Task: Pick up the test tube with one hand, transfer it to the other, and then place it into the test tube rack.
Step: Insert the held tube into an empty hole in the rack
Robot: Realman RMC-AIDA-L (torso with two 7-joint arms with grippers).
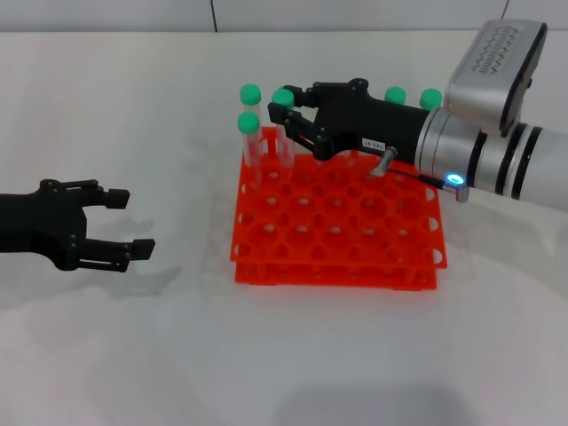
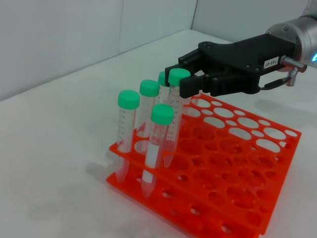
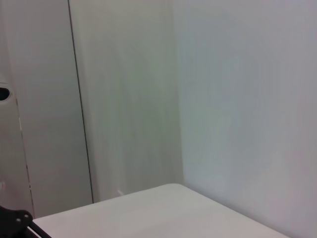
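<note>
We record the right gripper (image 1: 286,114) reaching in over the far left corner of the test tube rack (image 1: 337,222), its fingers closed on the green cap of the test tube (image 1: 284,133), which stands upright with its lower end still above the rack. In the left wrist view the fingertips (image 2: 190,85) pinch the cap from the side, and the tube (image 2: 174,116) is beside four other green-capped tubes (image 2: 148,124) in the same corner. The left gripper (image 1: 120,222) rests low over the table (image 1: 133,355), well apart from the rack, jaws spread and holding nothing. We judge the pickup and handover finished and the placement nearly so: what remains is to lower the tube into a hole, let go of the cap and draw the right arm clear without tipping the neighbouring tubes.
</note>
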